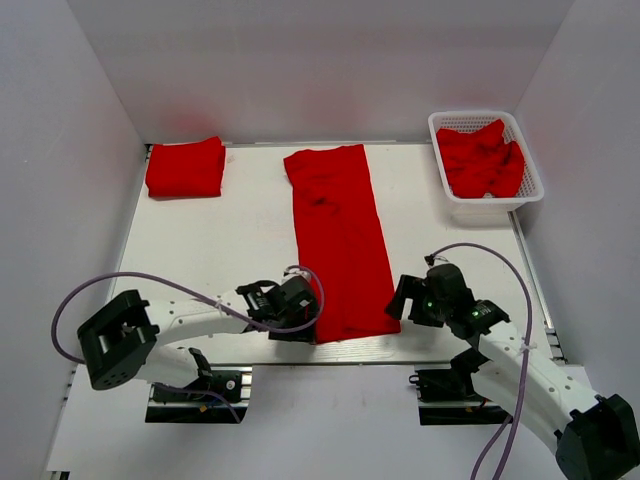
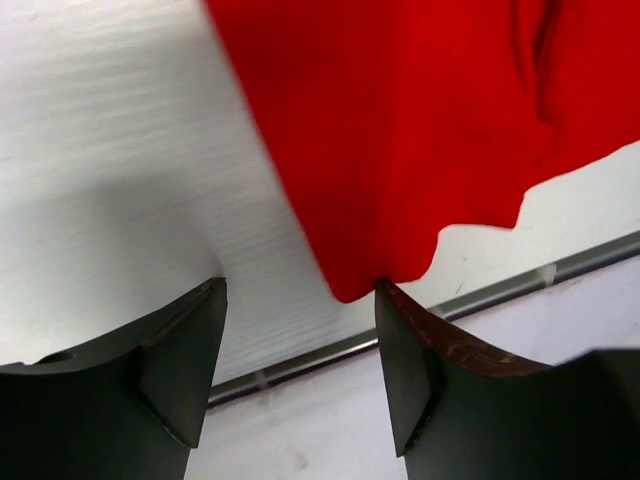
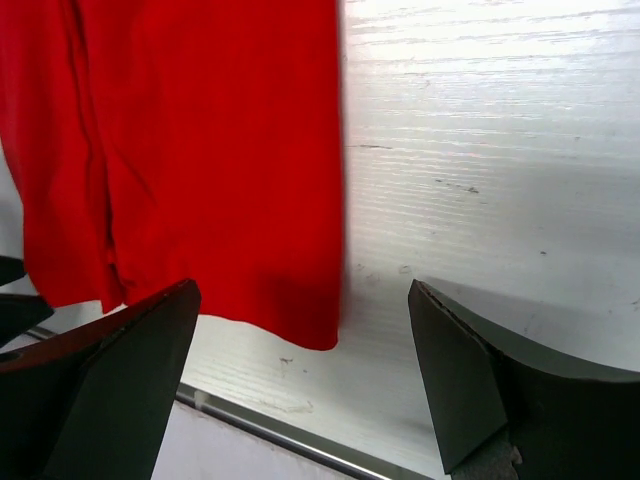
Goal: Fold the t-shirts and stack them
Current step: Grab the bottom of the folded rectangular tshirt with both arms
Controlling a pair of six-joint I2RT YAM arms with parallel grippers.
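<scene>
Left gripper (image 2: 300, 288) jaws spread, t-shirt (image 2: 420, 130) corner touching one fingertip (image 2: 395, 305) (right gripper (image 3: 302, 290) spread, near opposite corner)

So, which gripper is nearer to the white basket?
Right. The right gripper is near the edge of the spread t-shirt that faces the white basket; the left gripper is at the opposite near corner, farther away.

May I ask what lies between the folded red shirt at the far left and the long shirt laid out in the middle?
Nothing: the top view shows only bare white table between the folded shirt and the long shirt.
</scene>
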